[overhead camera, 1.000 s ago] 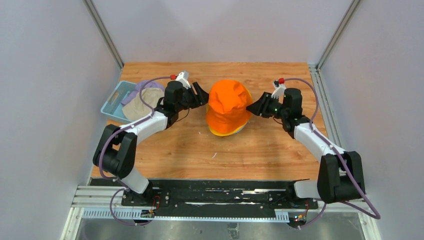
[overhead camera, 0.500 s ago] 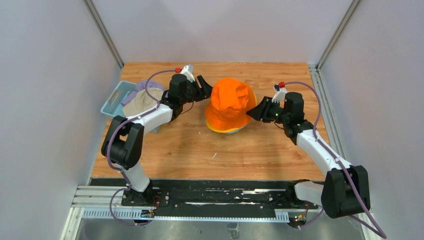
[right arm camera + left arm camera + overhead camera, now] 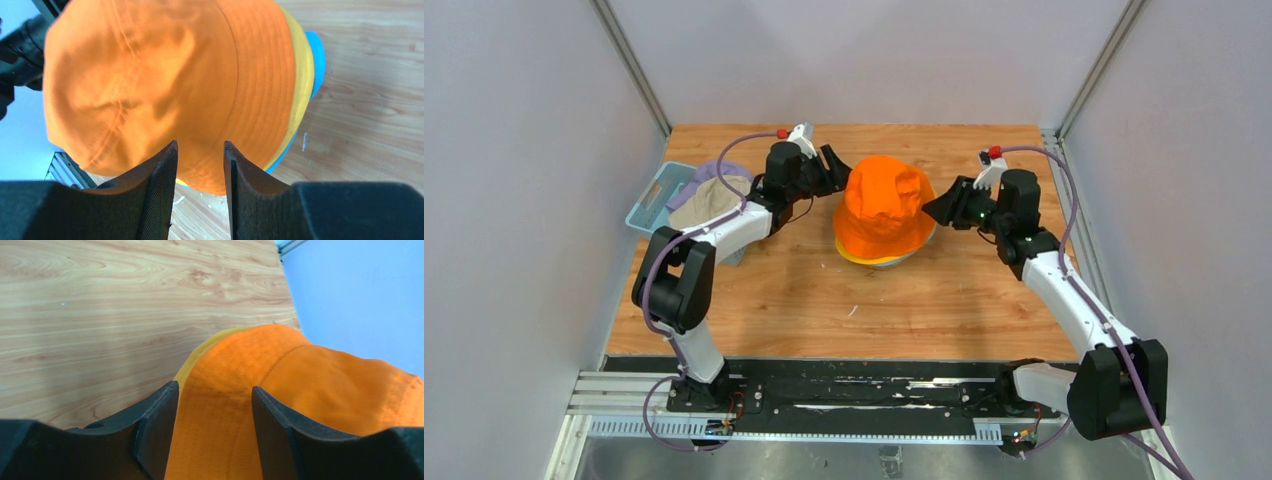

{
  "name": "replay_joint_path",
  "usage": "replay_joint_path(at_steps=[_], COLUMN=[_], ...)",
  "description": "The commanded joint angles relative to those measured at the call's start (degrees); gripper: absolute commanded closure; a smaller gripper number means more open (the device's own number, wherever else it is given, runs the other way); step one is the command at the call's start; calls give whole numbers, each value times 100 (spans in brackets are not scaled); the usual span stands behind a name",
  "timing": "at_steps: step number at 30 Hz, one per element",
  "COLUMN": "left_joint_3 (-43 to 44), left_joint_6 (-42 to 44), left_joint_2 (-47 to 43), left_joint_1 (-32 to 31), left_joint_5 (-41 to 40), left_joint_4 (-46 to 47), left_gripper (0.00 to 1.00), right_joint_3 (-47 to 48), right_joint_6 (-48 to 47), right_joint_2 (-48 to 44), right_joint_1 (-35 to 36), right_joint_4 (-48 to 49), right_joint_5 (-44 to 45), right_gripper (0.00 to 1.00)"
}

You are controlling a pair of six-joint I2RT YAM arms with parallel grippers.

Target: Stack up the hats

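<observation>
An orange hat [image 3: 884,205] sits on top of a yellow hat [image 3: 886,262] and a teal hat [image 3: 929,238], of which only the rims show, at the middle of the table. My left gripper [image 3: 836,172] is open at the orange hat's far left side. In the left wrist view its jaws [image 3: 215,405] stand apart over the orange brim [image 3: 220,390], with the yellow rim [image 3: 192,362] beside it. My right gripper [image 3: 932,207] is open just off the hat's right side. In the right wrist view [image 3: 200,150] the orange hat [image 3: 165,75], the yellow rim [image 3: 302,80] and the teal rim [image 3: 316,55] lie ahead. The grey hat is out of view.
A light blue basket [image 3: 650,197] stands at the table's left edge. A beige hat [image 3: 709,207] and a lavender hat [image 3: 714,170] lie in and over it, behind my left arm. Grey walls close in both sides.
The orange hat still rests on the yellow and teal hats. Both grippers have drawn back a little from its sides, the left toward the far side, the right upward.
</observation>
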Motion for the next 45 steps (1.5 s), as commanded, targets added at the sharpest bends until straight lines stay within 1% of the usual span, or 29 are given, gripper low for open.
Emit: replay_joint_path(at_steps=[1,4,9,15,16,19,23,30,33,36,39,41,42,45], left_joint_3=[37,-158,-479,-672,-707,-829,-1030,-1463,-1625,-1762,-2016,-2121,-2123,-1952], left_joint_6=[350,439,417,449,470,596,669,552,598,626,390,316,282,348], left_joint_2=[-170,-373,-696,-1067,-1162,-1610,-2106,-2756,-3019,-3344,-3683,-3824,-3843,-3651], left_joint_1=[-7,110,321,355,355,355,355,347,351,355,384,423,439,496], left_joint_5=[-471,-816,-997,-1238,-1320,-1673,-1908,-2050,-2392,-2961,-3687,-4007,-4189,-4615], left_joint_4=[-398,-588,-614,-739,-798,-1004,-1178,-1201,-1405,-1781,-2032,-2165,-2265,-2562], left_gripper=[40,40,40,40,40,40,40,40,40,39,29,27,24,23], right_joint_3=[406,517,576,570,554,513,573,839,919,861,833,838,842,793], right_joint_6=[-112,-160,-206,-258,-282,-317,-275,132,79,-44,-192,-270,-292,-318], right_joint_2=[-61,-36,-53,-38,-41,-110,-240,-289,-246,-295,-365,-384,-394,-429], right_joint_1=[63,61,66,57,56,-14,-46,7,65,61,53,59,51,42], right_joint_4=[-64,-71,-53,-17,-21,-37,72,527,510,418,269,170,140,115], right_joint_5=[184,257,343,416,442,527,303,-406,-408,-237,-23,38,53,71], right_gripper=[61,61,61,61,60,52,46,45,45,45,45,44,44,44])
